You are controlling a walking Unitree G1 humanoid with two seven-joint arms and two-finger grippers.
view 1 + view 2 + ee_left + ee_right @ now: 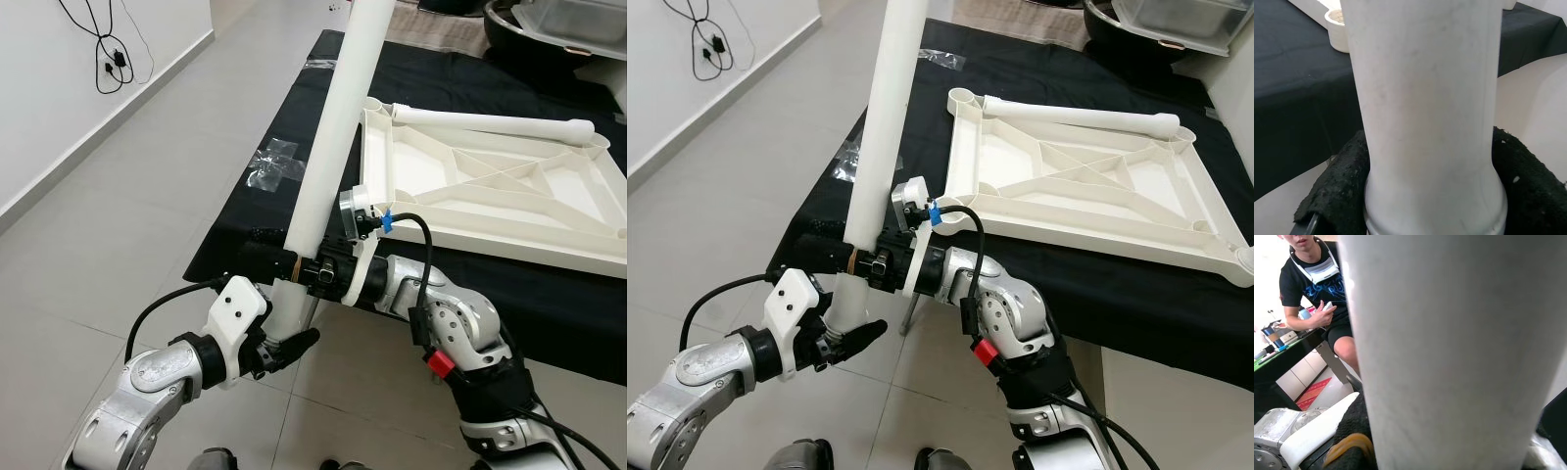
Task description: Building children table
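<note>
A long white table leg (338, 127) stands nearly upright, leaning slightly, in front of the black-covered table (245, 211). My left gripper (284, 343) is shut on its lower end, black fingers (1337, 196) pressed on both sides. My right gripper (294, 264) is shut on the leg a little higher up. The white tabletop (490, 191) lies upside down on the black cloth, ribs showing. A second white leg (490, 122) lies across its far edge, and an open corner socket (963, 97) sits at the far left corner.
Grey tiled floor (147, 196) spreads to the left, with cables (108, 59) hanging on the wall. A piece of clear tape (274, 162) sticks to the black cloth by the table's edge. A seated person (1317, 289) appears in the right wrist view.
</note>
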